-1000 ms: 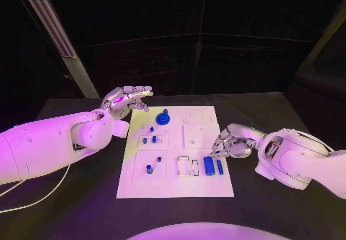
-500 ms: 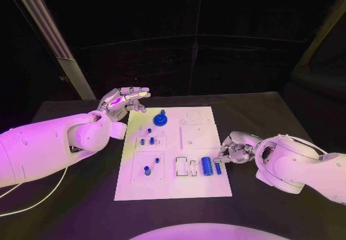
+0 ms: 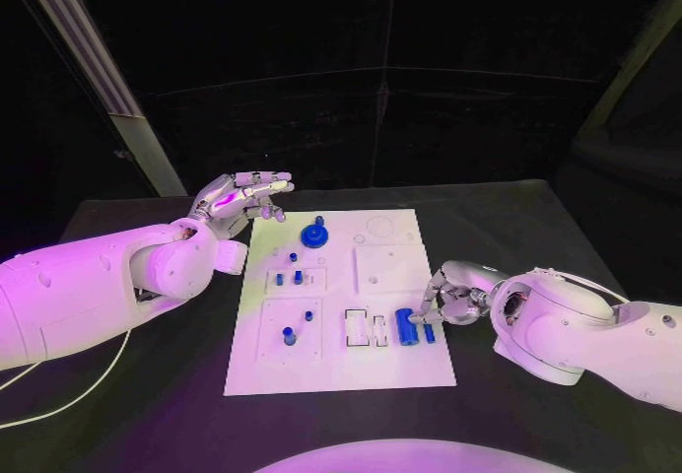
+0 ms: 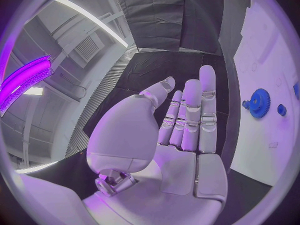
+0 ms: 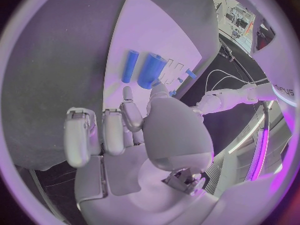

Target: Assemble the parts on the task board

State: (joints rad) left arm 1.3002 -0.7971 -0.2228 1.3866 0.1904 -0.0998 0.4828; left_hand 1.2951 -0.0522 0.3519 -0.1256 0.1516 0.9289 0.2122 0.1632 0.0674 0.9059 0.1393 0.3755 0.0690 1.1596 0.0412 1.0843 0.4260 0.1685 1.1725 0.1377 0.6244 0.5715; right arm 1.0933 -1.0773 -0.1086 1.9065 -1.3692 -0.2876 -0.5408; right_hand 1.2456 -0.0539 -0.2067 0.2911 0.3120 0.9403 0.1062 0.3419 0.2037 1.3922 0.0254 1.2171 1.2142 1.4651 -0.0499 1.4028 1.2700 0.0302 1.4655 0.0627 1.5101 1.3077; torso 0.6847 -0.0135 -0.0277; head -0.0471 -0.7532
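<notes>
The white task board (image 3: pixel 386 271) lies in the middle of the table. A blue gear (image 3: pixel 315 235) stands at its far end, also in the left wrist view as the gear (image 4: pixel 258 102). Several small blue pegs (image 3: pixel 295 277) sit in the left half. A thick blue cylinder (image 3: pixel 405 326) and a thin one (image 3: pixel 428 332) lie near the right edge. My right hand (image 3: pixel 452 297) hovers beside them with bent fingers and holds nothing. In the right wrist view my right hand (image 5: pixel 125 130) has its fingertips (image 5: pixel 128 93) just short of the thick cylinder (image 5: pixel 152 70) and the thin one (image 5: pixel 130 66). My left hand (image 3: pixel 241 197) is raised off the board's far left corner, fingers (image 4: pixel 195 110) straight and empty.
Two rectangular slots (image 3: pixel 367 327) lie left of the cylinders. A grey pillar (image 3: pixel 121 99) stands behind the table at the far left. A white cable (image 3: pixel 71 389) trails under my left arm. Black table (image 3: pixel 554 227) surrounds the board.
My right hand has drifted left and slightly nearer, closing in on the two cylinders at the board's right edge. The left hand has hardly moved.
</notes>
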